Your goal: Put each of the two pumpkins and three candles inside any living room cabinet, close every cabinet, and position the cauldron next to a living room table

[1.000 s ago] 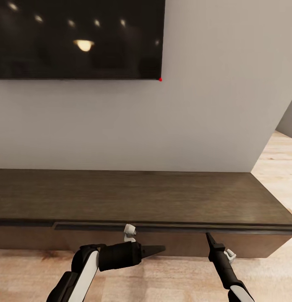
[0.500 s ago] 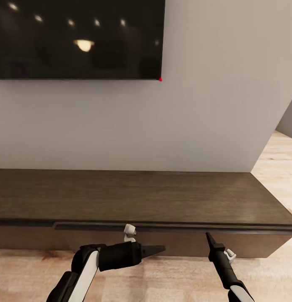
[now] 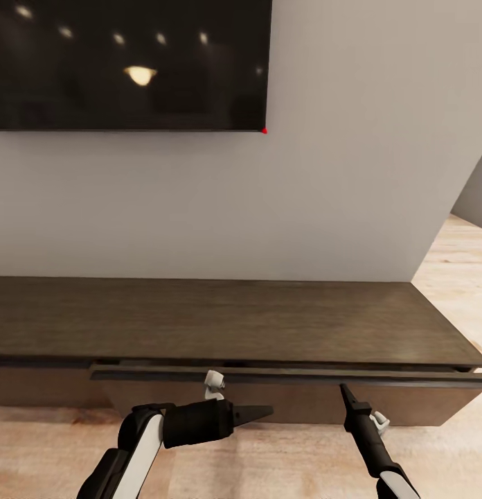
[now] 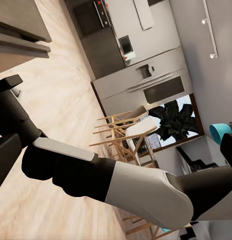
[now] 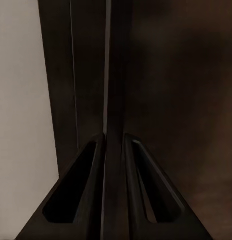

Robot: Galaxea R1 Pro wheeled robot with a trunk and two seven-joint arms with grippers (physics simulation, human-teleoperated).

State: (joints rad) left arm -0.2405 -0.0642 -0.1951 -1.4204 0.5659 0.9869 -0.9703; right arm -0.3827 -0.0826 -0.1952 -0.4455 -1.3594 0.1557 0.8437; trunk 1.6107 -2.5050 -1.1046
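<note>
A dark screen (image 3: 130, 64) hangs on the pale grey wall (image 3: 338, 194), reflecting ceiling lights. Light wood floor (image 3: 449, 277) runs off past the wall's corner.

One cabinet (image 3: 234, 322), one television (image 3: 130, 66), two grippers.

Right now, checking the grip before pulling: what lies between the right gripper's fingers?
The edge of the cabinet's drawer front sits between the right gripper's fingers, as the right wrist view shows.
</note>
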